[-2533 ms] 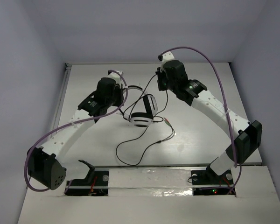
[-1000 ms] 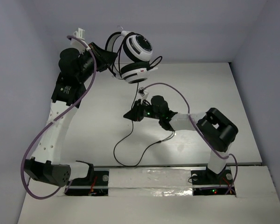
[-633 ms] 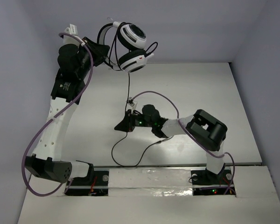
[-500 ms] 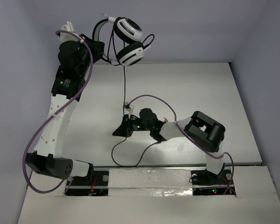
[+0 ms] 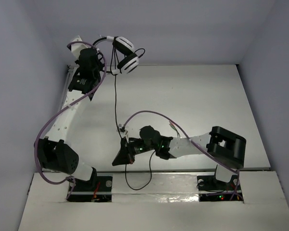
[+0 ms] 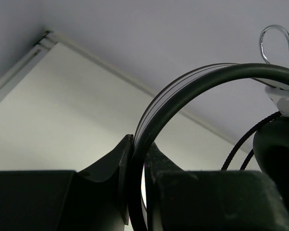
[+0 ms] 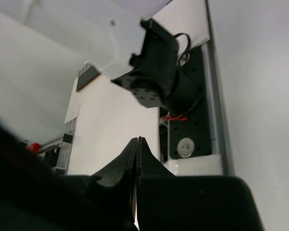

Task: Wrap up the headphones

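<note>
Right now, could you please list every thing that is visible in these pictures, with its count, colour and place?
headphones: one, white with black-ringed cups, held up at the far left, headband pinched in the left gripper.
cable: one, thin, black, hanging from the headphones down to the right gripper, then looping at the near edge of the table.
table: one, white, under both arms.
walls: pale grey-lilac, around the table.
robot cables: two, purple, one along each arm.
left gripper: one, black, jaws shut on the headband.
right gripper: one, black, low at the near middle, jaws shut on the cable as far as the top view shows.
</note>
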Robot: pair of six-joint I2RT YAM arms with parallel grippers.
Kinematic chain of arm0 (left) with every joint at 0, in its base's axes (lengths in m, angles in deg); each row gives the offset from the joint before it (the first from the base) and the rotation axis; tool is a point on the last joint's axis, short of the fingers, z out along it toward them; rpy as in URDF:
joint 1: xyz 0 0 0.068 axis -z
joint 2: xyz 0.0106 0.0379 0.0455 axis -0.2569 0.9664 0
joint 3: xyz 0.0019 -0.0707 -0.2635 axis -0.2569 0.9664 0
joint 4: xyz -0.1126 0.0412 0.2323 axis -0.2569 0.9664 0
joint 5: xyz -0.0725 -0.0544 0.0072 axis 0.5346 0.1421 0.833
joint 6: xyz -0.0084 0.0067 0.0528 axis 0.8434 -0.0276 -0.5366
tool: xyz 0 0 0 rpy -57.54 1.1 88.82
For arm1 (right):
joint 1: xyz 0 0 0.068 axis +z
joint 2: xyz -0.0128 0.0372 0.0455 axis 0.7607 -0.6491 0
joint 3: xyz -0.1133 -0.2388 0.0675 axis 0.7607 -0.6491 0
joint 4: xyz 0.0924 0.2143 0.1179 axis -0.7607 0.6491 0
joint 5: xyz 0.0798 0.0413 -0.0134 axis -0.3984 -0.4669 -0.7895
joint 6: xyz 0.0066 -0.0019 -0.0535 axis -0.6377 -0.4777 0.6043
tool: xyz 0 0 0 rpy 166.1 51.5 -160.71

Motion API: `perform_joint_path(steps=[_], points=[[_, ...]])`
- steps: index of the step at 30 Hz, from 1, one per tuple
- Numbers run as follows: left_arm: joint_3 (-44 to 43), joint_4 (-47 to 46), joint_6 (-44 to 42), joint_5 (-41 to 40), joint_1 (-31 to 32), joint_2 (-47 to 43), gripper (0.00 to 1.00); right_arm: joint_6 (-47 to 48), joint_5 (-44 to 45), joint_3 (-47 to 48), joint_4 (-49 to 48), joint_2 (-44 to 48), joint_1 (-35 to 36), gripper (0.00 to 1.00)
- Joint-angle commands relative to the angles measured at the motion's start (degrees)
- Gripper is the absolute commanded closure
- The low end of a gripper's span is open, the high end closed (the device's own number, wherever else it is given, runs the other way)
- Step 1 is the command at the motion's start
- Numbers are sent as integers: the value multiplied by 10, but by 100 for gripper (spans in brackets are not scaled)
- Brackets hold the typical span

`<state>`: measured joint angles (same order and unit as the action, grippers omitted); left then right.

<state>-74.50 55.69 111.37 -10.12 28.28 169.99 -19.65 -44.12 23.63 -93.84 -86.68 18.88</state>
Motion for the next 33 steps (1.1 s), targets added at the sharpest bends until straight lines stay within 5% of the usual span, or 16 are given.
perform_joint_path(steps=[1, 5, 9, 12, 21, 27, 33], points=[[11, -75, -18, -66, -5, -9, 100, 19, 5, -2, 73, 54, 8, 100], [33, -42, -62, -96, 14, -2, 100, 89, 63, 50, 281, 139, 8, 100], [64, 6, -105, -110, 44, -11, 100, 168, 233, 141, 541, 212, 8, 100], [98, 43, -135, -119, 85, -26, 100, 226, 329, 220, 633, 231, 1, 100], [194, 118, -162, -31, 135, -69, 100, 309, 476, 394, 752, 165, -86, 100], [262, 101, -164, 18, 154, -107, 100, 334, 485, 430, 753, 152, -143, 100], [274, 84, -193, 150, 154, -133, 100, 343, 493, 437, 741, 127, -191, 100]])
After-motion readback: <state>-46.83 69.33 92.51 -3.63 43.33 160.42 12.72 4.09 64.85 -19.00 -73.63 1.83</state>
